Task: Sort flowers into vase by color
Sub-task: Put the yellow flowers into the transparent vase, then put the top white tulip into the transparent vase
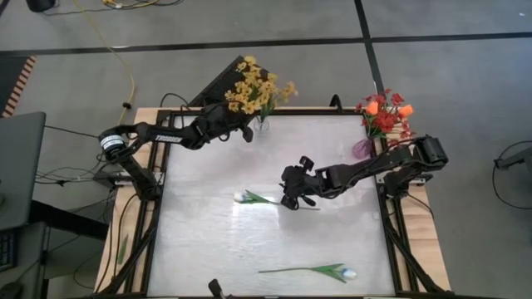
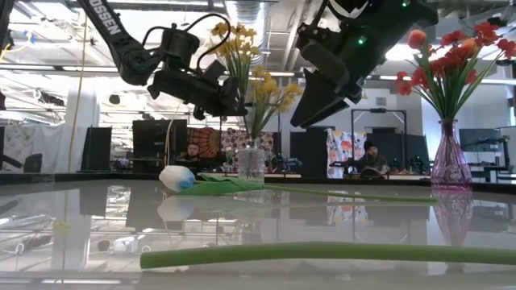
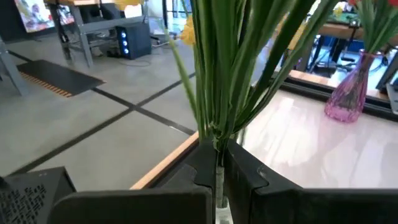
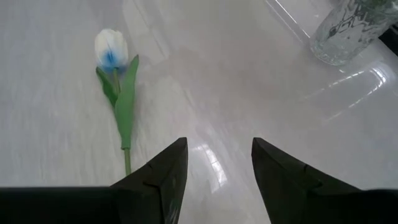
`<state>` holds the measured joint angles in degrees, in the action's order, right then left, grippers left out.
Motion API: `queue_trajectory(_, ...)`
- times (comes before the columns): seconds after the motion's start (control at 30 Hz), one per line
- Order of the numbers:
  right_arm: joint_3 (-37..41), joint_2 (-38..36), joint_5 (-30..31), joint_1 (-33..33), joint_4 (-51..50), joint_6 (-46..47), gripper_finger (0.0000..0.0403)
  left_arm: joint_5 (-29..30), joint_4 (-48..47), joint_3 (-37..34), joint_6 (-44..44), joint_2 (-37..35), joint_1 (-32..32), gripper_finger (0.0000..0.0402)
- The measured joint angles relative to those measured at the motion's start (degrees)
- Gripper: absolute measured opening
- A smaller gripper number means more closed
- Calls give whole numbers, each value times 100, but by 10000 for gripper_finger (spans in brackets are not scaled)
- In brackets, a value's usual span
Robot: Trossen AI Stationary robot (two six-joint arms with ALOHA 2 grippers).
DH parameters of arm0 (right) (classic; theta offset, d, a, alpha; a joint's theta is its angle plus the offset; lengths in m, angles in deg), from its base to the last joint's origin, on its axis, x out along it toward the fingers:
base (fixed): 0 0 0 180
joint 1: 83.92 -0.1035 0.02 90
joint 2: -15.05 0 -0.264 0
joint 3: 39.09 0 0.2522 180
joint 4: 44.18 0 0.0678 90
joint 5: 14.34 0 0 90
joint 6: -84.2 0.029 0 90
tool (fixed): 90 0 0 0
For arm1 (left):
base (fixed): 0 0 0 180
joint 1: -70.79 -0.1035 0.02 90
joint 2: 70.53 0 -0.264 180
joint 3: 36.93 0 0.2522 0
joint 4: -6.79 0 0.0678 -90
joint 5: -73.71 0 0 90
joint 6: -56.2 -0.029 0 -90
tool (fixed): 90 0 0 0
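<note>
High view shows the right gripper [image 1: 293, 198] low over the middle of the worktop [image 1: 208, 249], jaws open and empty, just beside the stem end of a white tulip [image 1: 242, 198] that lies flat there. Its own wrist view has the bud [image 4: 111, 48] ahead and the stem running back toward the fingers [image 4: 163, 180], slightly off to one side. I judge this to be the reach for that tulip: the jaws need to shift across onto the stem, drop to the surface and close.

A second white tulip [image 1: 347, 272] lies near the front edge, well apart from both arms.

The left gripper [image 1: 247, 131] is at the back by the clear vase [image 1: 262, 124], and its jaws are closed on a bundle of green stems [image 3: 217, 93] at the vase mouth.

That clear vase holds the yellow sprays [image 1: 258, 87]. The pink vase [image 1: 363, 149] at the back right corner holds red clusters [image 1: 384, 120] with orange buds [image 1: 373, 107] among them. No vase holding white flowers is visible, so where the tulips belong is unclear.
</note>
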<state>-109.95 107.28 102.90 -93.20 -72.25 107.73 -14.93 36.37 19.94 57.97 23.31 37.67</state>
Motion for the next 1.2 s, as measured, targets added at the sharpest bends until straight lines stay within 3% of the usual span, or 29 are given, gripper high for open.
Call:
queue_trajectory(0.17, 0, 0, -22, -9, 0, 0, 202, -7, -287, 135, -2, 33, 2, 0)
queue_trajectory(0.57, 0, 0, -28, -98, -25, 87, 202, -460, -362, 565, 129, 1002, 11, 12)
queue_trajectory(0.97, 0, 0, -26, -147, -61, -95, 202, -805, -1236, 555, -297, 538, 10, 172)
queue_trajectory(1.1, 0, 0, -101, -147, -70, -263, 202, -793, -1822, 557, -575, 143, 0, 207)
queue_trajectory(1.2, 0, 0, -476, -147, -70, -453, 202, -766, -2388, 555, -755, -157, 2, 223)
